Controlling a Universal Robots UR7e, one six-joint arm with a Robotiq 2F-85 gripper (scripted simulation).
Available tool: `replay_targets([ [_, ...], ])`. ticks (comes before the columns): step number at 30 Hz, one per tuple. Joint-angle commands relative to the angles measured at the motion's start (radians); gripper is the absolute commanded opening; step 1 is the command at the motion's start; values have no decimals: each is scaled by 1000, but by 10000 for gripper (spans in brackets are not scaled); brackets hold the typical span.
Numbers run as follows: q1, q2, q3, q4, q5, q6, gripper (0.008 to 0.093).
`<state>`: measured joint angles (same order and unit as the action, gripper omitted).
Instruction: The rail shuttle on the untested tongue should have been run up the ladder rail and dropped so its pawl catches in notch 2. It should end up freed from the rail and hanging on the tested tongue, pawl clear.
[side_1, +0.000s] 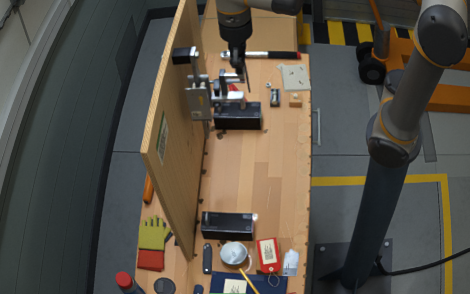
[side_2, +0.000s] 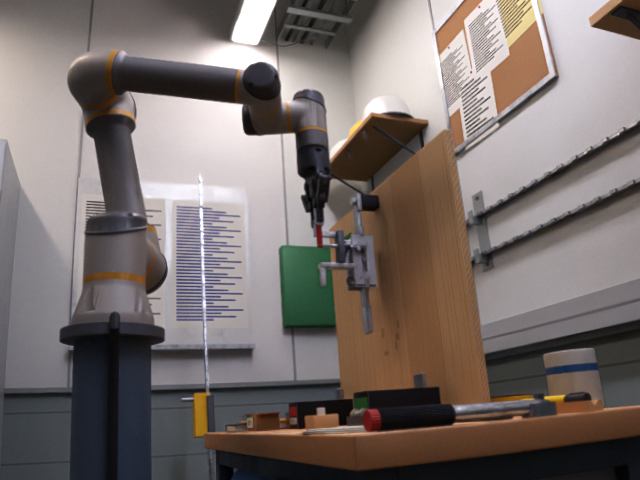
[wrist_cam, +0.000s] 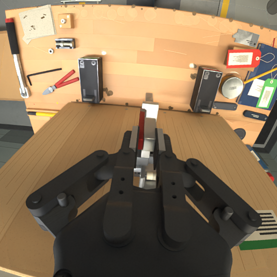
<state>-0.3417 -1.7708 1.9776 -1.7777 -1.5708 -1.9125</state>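
Partly hidden between my fingers in the wrist camera, the grey rail shuttle (wrist_cam: 147, 137) with its red pawl lever (side_2: 319, 236) sits on the ladder rail (side_2: 366, 305) high on the upright wooden board (side_2: 413, 268). My gripper (side_2: 315, 219) hangs straight down over the shuttle (side_2: 356, 258), closed on its red lever and handle. The rail runs down the board's face from a black cap (side_2: 369, 201) at its top. Two black tongue blocks (wrist_cam: 90, 78) (wrist_cam: 205, 89) stand on the bench at the board's foot, one at each end.
Behind the board a wall shelf (side_2: 377, 144) carries hard hats. On the bench lie a red-capped ratchet handle (wrist_cam: 15, 55), red pliers (wrist_cam: 60, 82), a hex key (wrist_cam: 42, 73), a round tin (wrist_cam: 231, 86), and red (wrist_cam: 241, 58) and green (wrist_cam: 267, 93) tags. My arm's pedestal (side_1: 372, 220) stands beside the bench.
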Motion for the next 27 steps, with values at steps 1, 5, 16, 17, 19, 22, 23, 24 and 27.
replay_targets([
  [1, 0, -1, -2, -2, 0, 0, 217],
  [5, 0, -1, -2, -2, 0, 0, 226],
  [16, -7, -2, -4, 0, 0, -7, 276],
  [17, -11, -2, -8, 5, 0, -11, 326],
  [19, -19, -4, -17, 16, 0, -19, 426],
  [22, -31, -6, -31, 32, 0, -31, 576],
  [23, -35, -7, -36, 37, 0, -35, 626],
  [24, -39, -7, -41, 43, 0, -39, 676],
  [27, -44, -8, -48, 51, 0, -44, 780],
])
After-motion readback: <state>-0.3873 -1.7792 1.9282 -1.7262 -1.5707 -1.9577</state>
